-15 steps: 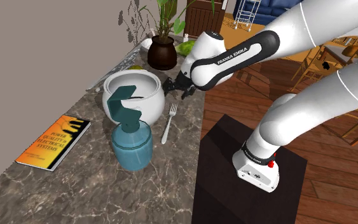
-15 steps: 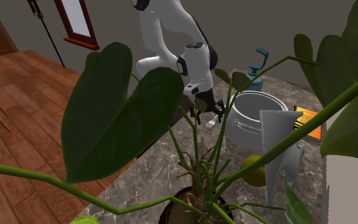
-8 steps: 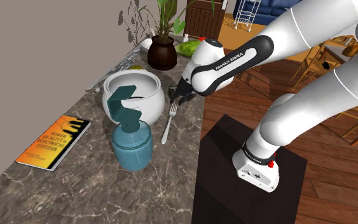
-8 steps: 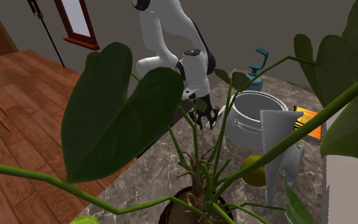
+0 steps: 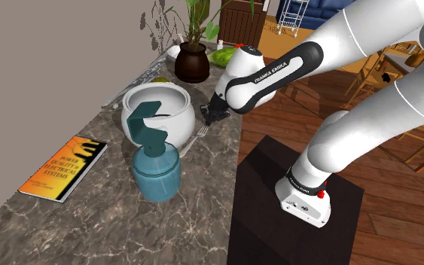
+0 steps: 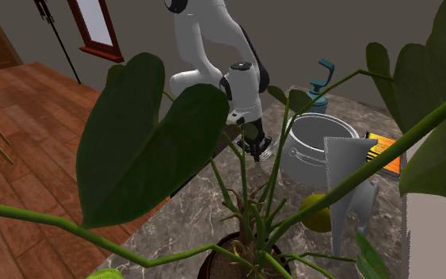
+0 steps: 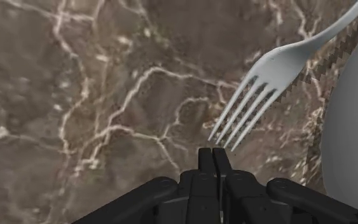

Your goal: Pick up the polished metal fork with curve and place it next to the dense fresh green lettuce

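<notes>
Hovering low over the marble desk (image 7: pixel 75 95), the pincer (image 7: pixel 212 153) is clenched on nothing, and the fork (image 7: pixel 279 63) lies flat just beyond, tines toward it, handle slanting off beside the pot (image 7: pixel 355 127).

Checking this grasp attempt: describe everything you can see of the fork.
The fork is pale grey with a smooth metallic look: four tines, a curved neck, a slim handle. It lies flat on the dark marbled counter, unheld. Its tines point at the gripper, shut on nothing beside their tips; its handle runs toward the white pot.
</notes>
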`<state>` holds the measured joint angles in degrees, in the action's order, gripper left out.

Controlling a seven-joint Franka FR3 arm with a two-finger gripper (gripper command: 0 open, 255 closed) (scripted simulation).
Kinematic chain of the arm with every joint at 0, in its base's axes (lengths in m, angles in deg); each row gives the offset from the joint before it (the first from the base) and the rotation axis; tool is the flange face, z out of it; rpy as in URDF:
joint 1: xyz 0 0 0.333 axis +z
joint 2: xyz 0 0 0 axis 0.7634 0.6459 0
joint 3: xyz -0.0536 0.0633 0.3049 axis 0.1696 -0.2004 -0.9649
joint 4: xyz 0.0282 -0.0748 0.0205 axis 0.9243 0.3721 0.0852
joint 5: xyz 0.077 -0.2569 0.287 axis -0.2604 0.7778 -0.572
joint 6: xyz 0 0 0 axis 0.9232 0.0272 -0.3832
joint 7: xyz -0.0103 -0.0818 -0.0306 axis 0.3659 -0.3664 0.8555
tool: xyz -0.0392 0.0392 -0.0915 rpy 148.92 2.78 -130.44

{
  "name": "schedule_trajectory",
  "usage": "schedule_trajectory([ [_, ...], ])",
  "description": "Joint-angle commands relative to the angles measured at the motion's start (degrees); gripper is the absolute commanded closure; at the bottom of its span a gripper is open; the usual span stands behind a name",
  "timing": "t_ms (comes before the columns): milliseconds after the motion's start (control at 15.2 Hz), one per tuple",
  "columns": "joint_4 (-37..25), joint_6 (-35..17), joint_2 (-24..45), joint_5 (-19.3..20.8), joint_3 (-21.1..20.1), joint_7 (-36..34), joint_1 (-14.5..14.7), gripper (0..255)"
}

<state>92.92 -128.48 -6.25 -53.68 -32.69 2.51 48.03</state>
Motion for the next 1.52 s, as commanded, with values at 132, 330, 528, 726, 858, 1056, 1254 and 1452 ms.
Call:
schedule_trajectory([
  [132, 0.13, 1.96, -1.59, 0.51, -2.24, -4.28, -0.4, 0],
  [330, -0.73, 8.32, -5.48, 0.84, -8.36, -16.06, -0.9, 0],
  [528, -3.32, 14.8, -7.67, 0.57, -13.49, -26.89, -0.87, 0],
  [726, -7.41, 20.96, -8.04, 0.27, -18.03, -37.05, -1.13, 0],
  [858, -10.84, 24.78, -7.33, 0.24, -20.84, -43.59, -1.61, 0],
  [1056, -16.86, 30.06, -4.94, 0.61, -24.92, -53.2, -2.93, 0],
  [1254, -23.78, 34.79, -1.08, 1.67, -29.06, -62.81, -4.94, 0],
  [1452, -23.1, 33.13, -0.01, 1.89, -29.85, -63.3, -5.24, 0],
])
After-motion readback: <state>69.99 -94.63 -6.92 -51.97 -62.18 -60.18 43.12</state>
